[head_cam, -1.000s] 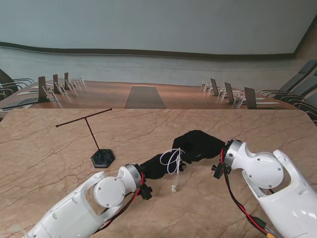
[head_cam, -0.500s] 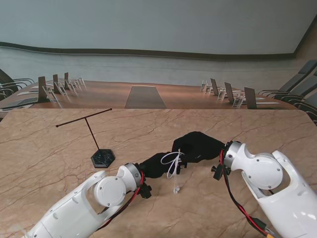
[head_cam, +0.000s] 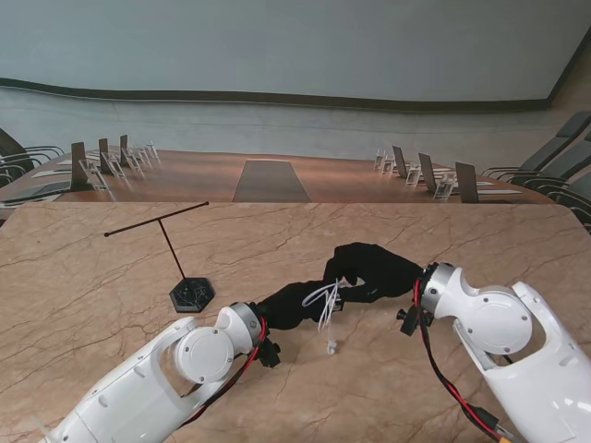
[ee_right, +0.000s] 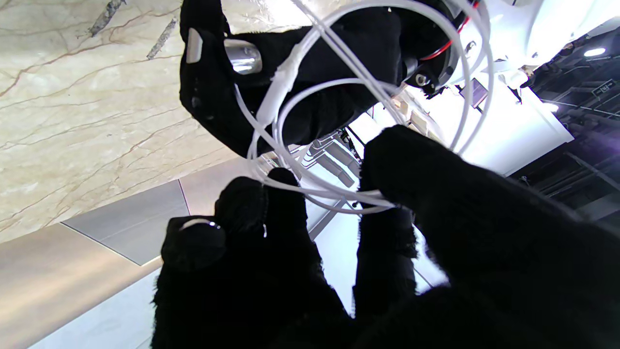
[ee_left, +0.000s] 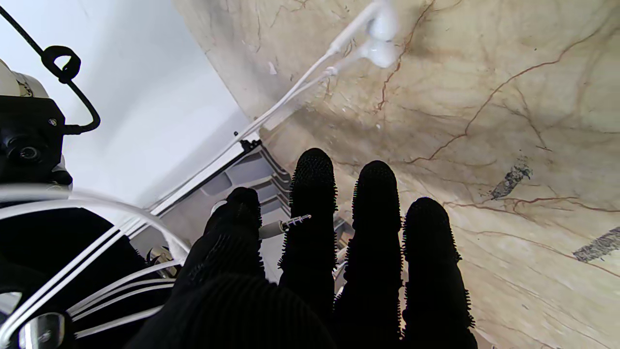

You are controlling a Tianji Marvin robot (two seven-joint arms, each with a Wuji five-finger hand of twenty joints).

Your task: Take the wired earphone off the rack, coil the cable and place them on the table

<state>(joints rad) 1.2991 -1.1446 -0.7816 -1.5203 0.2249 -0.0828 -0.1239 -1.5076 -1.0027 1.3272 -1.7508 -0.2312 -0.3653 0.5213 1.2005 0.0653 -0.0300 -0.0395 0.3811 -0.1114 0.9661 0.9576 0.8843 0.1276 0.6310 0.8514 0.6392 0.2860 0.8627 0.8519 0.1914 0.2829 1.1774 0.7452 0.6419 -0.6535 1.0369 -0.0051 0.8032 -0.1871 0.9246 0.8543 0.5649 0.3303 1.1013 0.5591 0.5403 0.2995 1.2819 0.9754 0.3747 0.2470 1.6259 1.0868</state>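
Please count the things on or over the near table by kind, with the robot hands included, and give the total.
Earphone rack: 1
Wired earphone: 1
Hands in black gloves: 2, the left hand and the right hand
Total: 4

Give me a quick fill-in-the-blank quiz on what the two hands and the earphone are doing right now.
1. The white earphone cable is looped between the left hand and the ____ hand.
2. The rack now carries ____ on its bar.
3. The earbuds dangle toward the ____.
4. The plug sticks out between the left hand's ____.

Missing words: right; nothing; table; fingers
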